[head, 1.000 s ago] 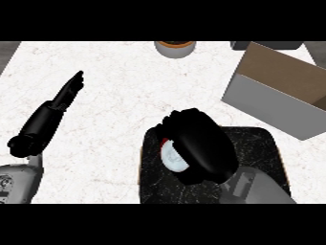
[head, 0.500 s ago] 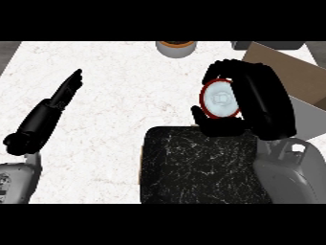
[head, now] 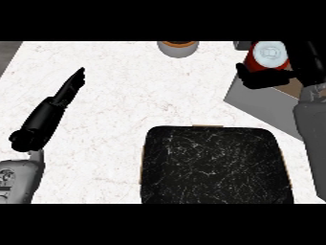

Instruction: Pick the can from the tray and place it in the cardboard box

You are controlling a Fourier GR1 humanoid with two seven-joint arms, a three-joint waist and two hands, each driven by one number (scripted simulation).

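Observation:
A red can with a white top is held up at the upper right, with my right hand shut on it, thumb across its lower side. It hangs above the near left part of the cardboard box, which the arm mostly hides. The black marbled tray lies at the lower middle with nothing on it. My left hand rests open on the counter at the left, fingers straight and pointing up and right.
A round orange-and-grey object sits at the counter's far edge, top middle. The white marble counter spreads between the left hand and the tray.
My right hand has lifted the can off the tray and carried it up and to the right, over the box. The tray now shows bare. The left hand has not moved.

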